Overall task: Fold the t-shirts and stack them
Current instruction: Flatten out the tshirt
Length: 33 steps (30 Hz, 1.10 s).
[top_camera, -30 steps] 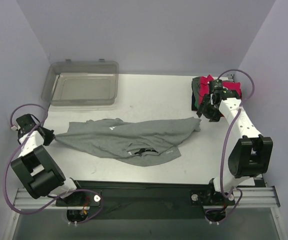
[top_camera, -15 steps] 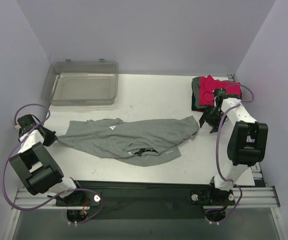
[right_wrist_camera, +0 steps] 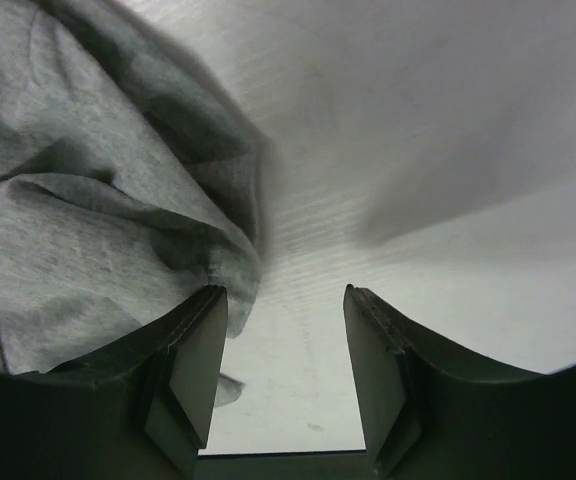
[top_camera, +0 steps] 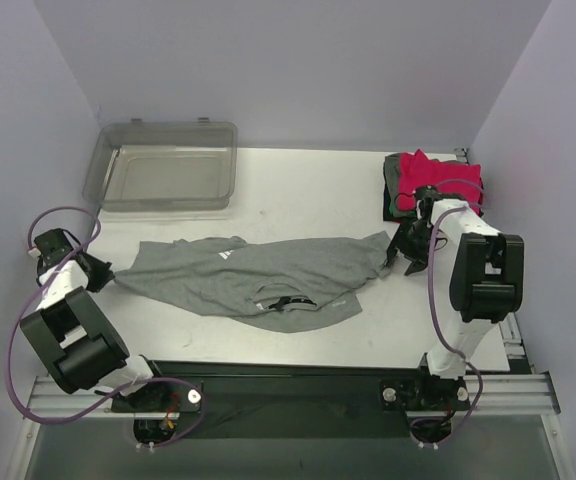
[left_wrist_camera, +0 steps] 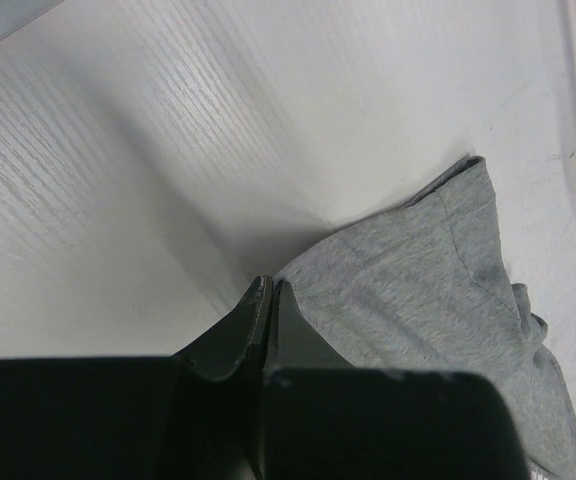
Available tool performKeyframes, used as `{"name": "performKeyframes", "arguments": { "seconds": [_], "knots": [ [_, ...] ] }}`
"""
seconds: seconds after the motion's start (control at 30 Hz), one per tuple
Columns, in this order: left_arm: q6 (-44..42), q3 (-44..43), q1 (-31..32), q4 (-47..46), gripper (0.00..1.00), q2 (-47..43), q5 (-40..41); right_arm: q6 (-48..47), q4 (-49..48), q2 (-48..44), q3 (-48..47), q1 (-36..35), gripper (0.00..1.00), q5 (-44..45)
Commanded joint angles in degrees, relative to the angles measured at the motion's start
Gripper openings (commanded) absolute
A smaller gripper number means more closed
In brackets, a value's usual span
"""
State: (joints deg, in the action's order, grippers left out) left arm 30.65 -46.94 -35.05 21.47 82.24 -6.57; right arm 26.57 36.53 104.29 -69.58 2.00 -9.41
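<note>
The grey t-shirt (top_camera: 258,275) is lying rumpled and unfolded across the middle of the white surface (top_camera: 308,195), stretched out sideways with its collar turned toward the near edge. Its left end is drawing to a point, and there the left hand (left_wrist_camera: 268,288) is showing its fingers pressed together, with the cloth's corner coming out right at their tips. From that, it is most likely pinching the corner, though the pinch itself is hidden between the fingers. At the shirt's right end the right hand (right_wrist_camera: 283,297) is hovering low with its fingers spread. The bunched edge of the cloth is sitting against the inside of one finger, with bare surface between the two, so it is gripping nothing.

Further out, the folded shirts (top_camera: 438,178) are sitting in a pile at the far right corner, a pink-red one on top of darker ones. A clear plastic bin (top_camera: 163,165) is resting at the far left.

The work appears to be at the spreading step, getting the grey shirt taut and flat before any fold. The next move is calling for the right hand to slide over the right edge, pinch it, and pull away from the left hand.
</note>
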Motion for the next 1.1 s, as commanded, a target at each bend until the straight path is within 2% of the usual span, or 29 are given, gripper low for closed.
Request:
{"name": "performKeyframes", "arguments": {
  "seconds": [0.0,0.2,0.27,0.33,0.37,0.4,0.43,0.5,0.6,0.83,1.07],
  "knots": [
    [-1.5,-0.5,-0.4,-0.3,0.00,-1.8,-1.0,0.1,0.8,2.2,-1.3,-1.6,0.50,-2.0],
    [-2.5,-1.6,-0.5,0.4,0.00,-1.9,-1.0,0.3,0.3,6.0,-3.9,-3.2,0.48,-1.5],
    [-2.5,-1.8,-0.4,0.6,0.00,-2.0,-1.0,0.1,0.1,7.1,-4.4,-3.2,0.42,-1.6],
    [-2.4,-2.0,-0.4,0.7,0.00,-2.3,-1.5,-0.2,0.2,8.1,-5.2,-3.2,0.30,-2.1],
    [-2.3,-2.2,-0.4,0.8,0.00,-2.4,-1.8,-0.3,0.3,8.2,-5.5,-3.1,0.20,-2.5],
    [-1.9,-2.5,-0.4,1.0,0.00,-2.8,-2.3,-0.4,0.4,8.0,-6.0,-3.1,0.02,-2.5],
    [-1.7,-3.4,-0.4,1.2,0.00,-3.0,-2.7,-0.3,0.9,7.2,-6.3,-2.5,0.00,-2.5],
    [-0.1,-5.1,-0.3,2.2,0.00,-3.9,-3.8,-0.3,2.1,5.6,-8.0,-2.3,0.00,-3.1],
    [2.8,-10.4,-0.4,3.3,0.00,-5.2,-6.3,0.2,5.5,0.8,-11.2,2.9,0.00,-4.2],
    [10.1,-27.0,-0.4,5.8,0.00,-4.1,-9.5,-1.8,14.0,-7.4,-30.4,10.4,0.00,-3.4],
    [17.5,-37.2,-0.8,4.3,0.00,-2.7,-11.4,-1.3,15.0,-12.4,-38.9,14.3,0.00,-2.5]
  ]
}}
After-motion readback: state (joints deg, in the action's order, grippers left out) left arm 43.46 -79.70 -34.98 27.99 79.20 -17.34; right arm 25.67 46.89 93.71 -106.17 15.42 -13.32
